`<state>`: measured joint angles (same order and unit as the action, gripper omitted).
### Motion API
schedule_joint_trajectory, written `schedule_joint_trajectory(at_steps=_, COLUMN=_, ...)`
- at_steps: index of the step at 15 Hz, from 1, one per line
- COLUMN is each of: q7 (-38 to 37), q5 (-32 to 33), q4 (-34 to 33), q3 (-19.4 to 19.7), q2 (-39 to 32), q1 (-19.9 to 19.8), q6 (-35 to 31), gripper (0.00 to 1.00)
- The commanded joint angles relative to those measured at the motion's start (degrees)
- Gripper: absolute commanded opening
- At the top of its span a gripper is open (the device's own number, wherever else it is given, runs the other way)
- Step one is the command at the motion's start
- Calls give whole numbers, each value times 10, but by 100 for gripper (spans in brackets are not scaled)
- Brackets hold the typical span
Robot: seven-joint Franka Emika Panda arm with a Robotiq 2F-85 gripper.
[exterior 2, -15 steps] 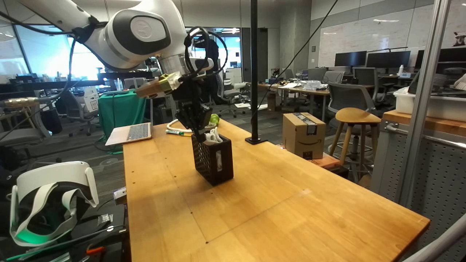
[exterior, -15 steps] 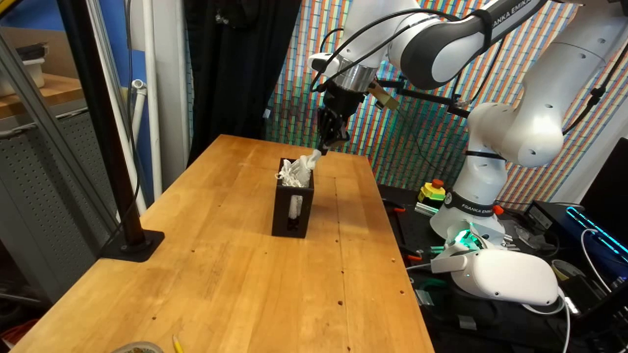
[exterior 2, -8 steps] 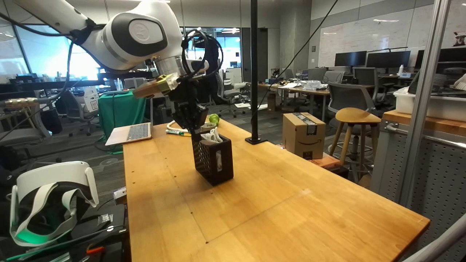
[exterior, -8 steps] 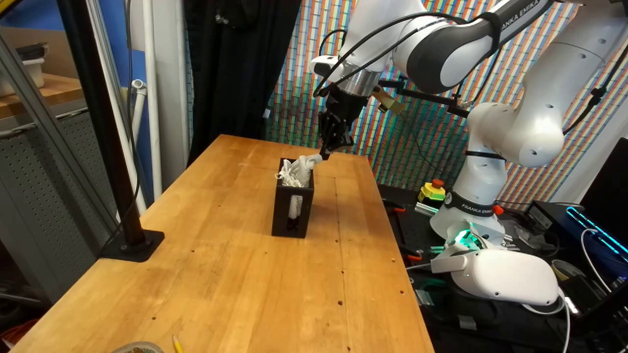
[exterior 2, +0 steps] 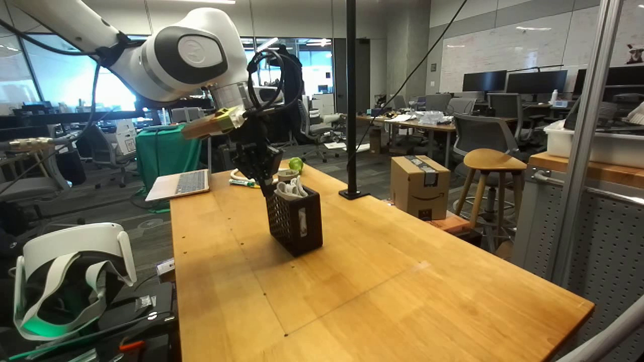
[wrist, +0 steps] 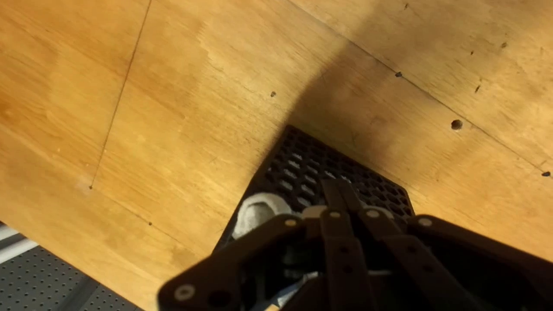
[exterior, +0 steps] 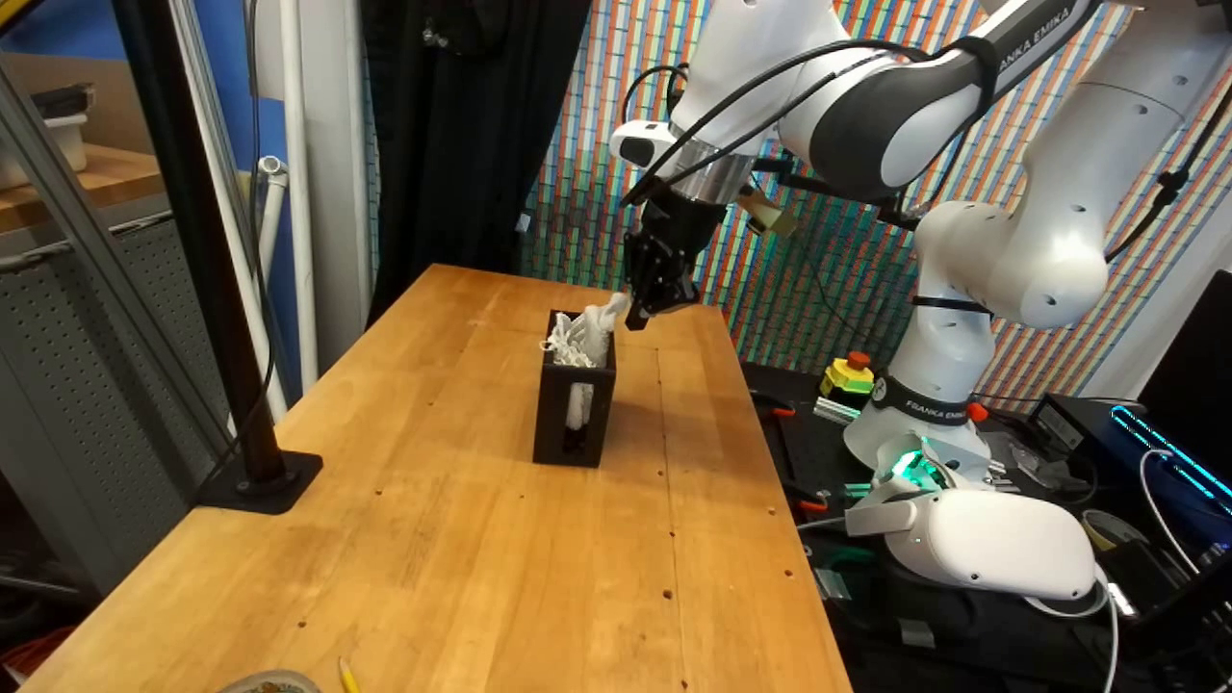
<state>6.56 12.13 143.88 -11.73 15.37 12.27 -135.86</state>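
Observation:
A black, narrow, upright box (exterior: pixel 553 423) with an open top stands on the wooden table (exterior: pixel 462 558); it also shows in an exterior view (exterior 2: pixel 313 216). Its side is a perforated mesh in the wrist view (wrist: pixel 319 151). White cloth (exterior: pixel 589 337) fills it and sticks out above the rim; a rolled end shows in the wrist view (wrist: pixel 259 207). My gripper (exterior: pixel 635 322) is shut with its tips together and nothing seen between them. It points down just outside the mesh side, near the rim (exterior 2: pixel 266 192). In the wrist view the tips (wrist: pixel 339 181) overlap the mesh; contact cannot be told.
A black pole (exterior: pixel 260 472) stands on the table's edge. A laptop (exterior 2: pixel 188 183), a green ball (exterior 2: pixel 296 165) and a small round container (exterior 2: pixel 288 174) are at one end. A yellow pencil (exterior: pixel 348 676) lies there too. A white headset (exterior: pixel 1001 544) sits beside the table.
My gripper has moved down and away from the cloth to the outside of the box. The cloth's end, bent down half a second ago, stands up again. The box has not moved.

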Motion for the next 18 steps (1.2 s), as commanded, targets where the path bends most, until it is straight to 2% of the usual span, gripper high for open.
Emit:
schedule_joint_trajectory(at_steps=1, q7=-2, q5=13, q4=2, q3=-3, q2=-12, q1=-4, q6=-30, gripper=5)
schedule_joint_trajectory(at_steps=9, q7=-17, q5=54, q4=-7, q3=-5, q2=-33, q1=-15, q6=-54, gripper=5)
schedule_joint_trajectory(at_steps=18, q7=-17, q5=66, q4=-21, q3=-2, q2=5, q1=-19, q6=-69, gripper=5)
